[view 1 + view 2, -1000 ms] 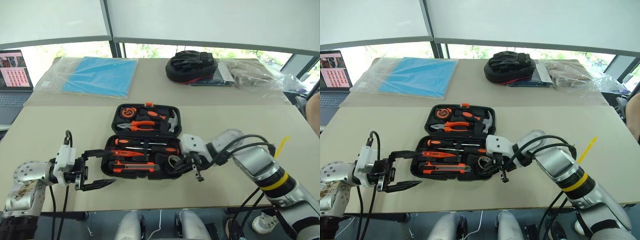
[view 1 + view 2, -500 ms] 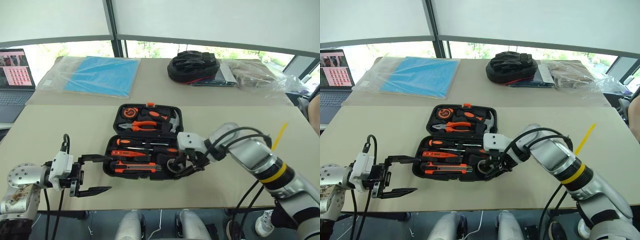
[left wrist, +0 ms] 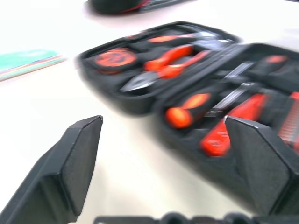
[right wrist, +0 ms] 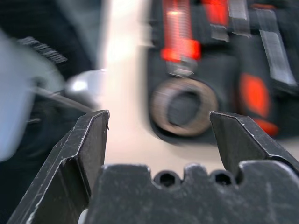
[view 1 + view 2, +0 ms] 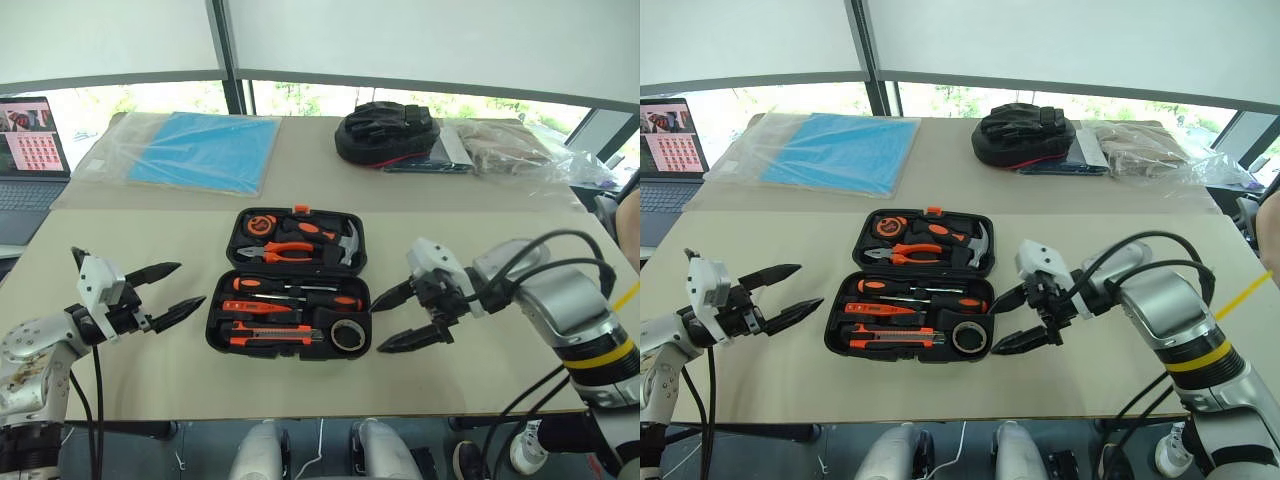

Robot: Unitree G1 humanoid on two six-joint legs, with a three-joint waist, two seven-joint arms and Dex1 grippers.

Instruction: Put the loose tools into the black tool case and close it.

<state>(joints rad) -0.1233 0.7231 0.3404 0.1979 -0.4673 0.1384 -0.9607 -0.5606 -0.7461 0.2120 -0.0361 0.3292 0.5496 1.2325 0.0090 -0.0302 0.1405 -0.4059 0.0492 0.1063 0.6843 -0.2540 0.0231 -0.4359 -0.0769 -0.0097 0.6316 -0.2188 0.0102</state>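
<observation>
The black tool case lies open at the middle of the table. Its near half holds two black-and-orange screwdrivers, an orange utility knife and the dark tape roll. My left gripper hovers open and empty just left of the case, pointing at it; its wrist view shows the case ahead. Open and empty as well, my right gripper sits just off the case's near right corner, and the tape roll lies in front of its fingers.
The case's far half holds orange-handled pliers, a hammer and a tape measure. On the far table are a blue sheet in plastic, a black bag with red trim and a clear plastic bag. A laptop stands far left.
My right gripper opened, left the tape roll in the case and drew back to the right. My left gripper moved off to the left and turned to point at the case.
</observation>
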